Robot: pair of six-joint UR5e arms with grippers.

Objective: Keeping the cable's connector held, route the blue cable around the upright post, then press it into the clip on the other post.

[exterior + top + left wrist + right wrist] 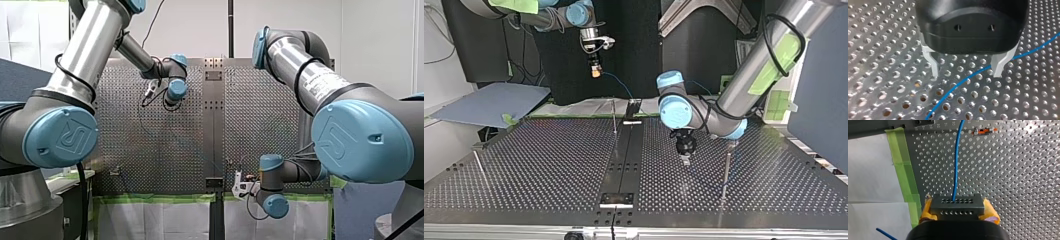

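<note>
Smooth blue-capped joints of my right arm (360,140) loomed nearest in the front view, before the perforated metal bench (150,145).

Seen in the top view, my right pincer (595,71) hung above the bench's far edge with the thin blue cable (619,85) trailing from it. My left pincer (685,159) sat low over the holes, near a slim upright post (727,165).

Left wrist view: its pale metal fingers (933,66) stood wide, and the cable ran across the bench below, passing behind one finger.

Right wrist view: yellow pads (926,210) clamped the grey, rectangular, hole-studded connector (957,206), and the cable led away from it.
</note>
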